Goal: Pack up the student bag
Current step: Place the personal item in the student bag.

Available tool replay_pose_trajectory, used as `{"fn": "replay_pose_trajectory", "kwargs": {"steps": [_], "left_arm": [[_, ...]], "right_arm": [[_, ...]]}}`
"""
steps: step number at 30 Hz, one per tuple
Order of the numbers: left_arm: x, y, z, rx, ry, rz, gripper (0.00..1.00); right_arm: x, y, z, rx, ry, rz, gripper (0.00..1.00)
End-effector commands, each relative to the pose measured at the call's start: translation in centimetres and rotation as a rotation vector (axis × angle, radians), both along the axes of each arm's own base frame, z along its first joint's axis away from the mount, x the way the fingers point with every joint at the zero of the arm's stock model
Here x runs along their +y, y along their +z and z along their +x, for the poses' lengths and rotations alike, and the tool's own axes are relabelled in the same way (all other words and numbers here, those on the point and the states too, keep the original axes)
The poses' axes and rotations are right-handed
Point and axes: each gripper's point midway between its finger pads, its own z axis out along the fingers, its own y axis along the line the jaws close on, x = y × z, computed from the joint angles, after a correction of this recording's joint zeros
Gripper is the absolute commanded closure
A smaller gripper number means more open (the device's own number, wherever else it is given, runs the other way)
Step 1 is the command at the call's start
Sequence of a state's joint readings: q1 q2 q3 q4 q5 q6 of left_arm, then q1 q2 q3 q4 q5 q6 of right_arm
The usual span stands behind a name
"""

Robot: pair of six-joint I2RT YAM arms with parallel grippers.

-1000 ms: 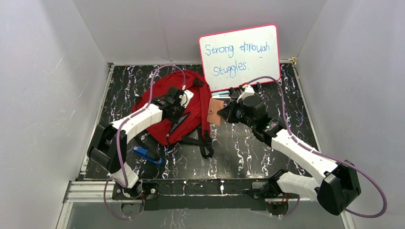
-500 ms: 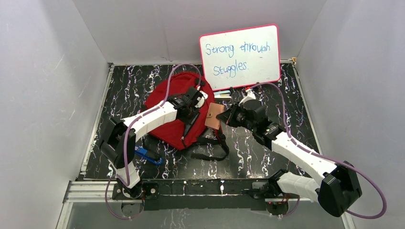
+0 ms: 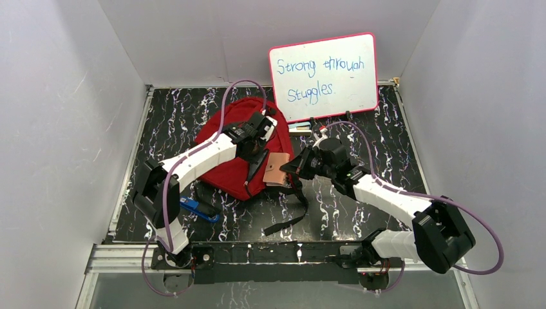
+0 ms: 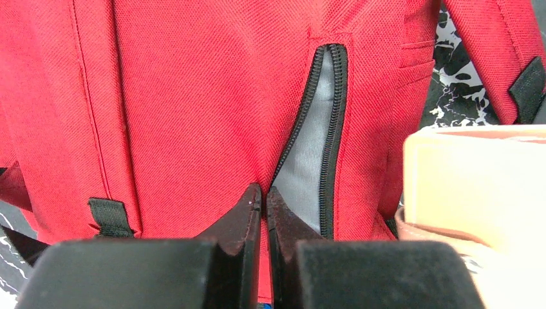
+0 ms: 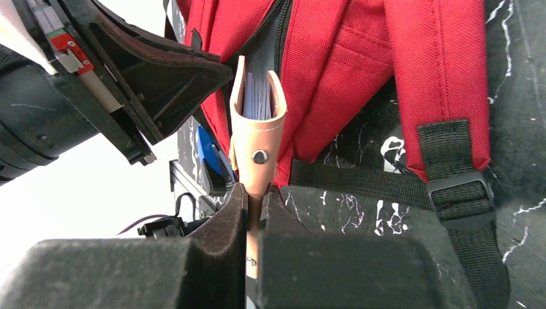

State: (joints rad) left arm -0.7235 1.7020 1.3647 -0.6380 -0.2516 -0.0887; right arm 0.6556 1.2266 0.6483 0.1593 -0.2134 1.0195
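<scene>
Beside the open zip: wallet poised for insertion

Bag (image 3: 225,179), red woven fabric, lies mid-counter (image 3: 393,141), its black zip parted on grey lining. Left claw (image 4: 264,193) is pinched together on fabric at the zip's end. Right claw (image 5: 253,193) clamps the tan leather wallet (image 5: 259,129), edge-on at the slot. Next move, as judged: feed it in squarely.

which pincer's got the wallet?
The right pincer: it is shut on the bottom edge of the tan wallet, held upright. The left pincer is shut on the red backpack instead.
</scene>
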Motion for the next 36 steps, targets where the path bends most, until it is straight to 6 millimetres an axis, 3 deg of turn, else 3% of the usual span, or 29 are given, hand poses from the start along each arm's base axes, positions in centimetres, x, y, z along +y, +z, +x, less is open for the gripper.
{"fn": "replay_pose_trajectory", "kwargs": {"steps": [1, 12, 26, 36], "left_arm": [[-1.9, 5.8, 1.3, -0.127, 0.009, -0.158, 1.0], [-3.5, 6.4, 0.7, -0.114, -0.038, -0.219, 1.0], [-3.9, 6.1, 0.2, -0.117, -0.058, -0.239, 1.0], [-4.5, 5.8, -0.8, -0.102, -0.105, -0.241, 1.0]], "right_arm": [[2.0, 3.7, 0.6, -0.059, 0.043, 0.143, 1.0], [3.1, 2.5, 0.9, 0.029, 0.056, 0.197, 1.0], [2.5, -0.3, 1.4, 0.205, 0.01, 0.237, 1.0], [2.3, -0.1, 3.2, 0.236, -0.015, 0.293, 1.0]]}}
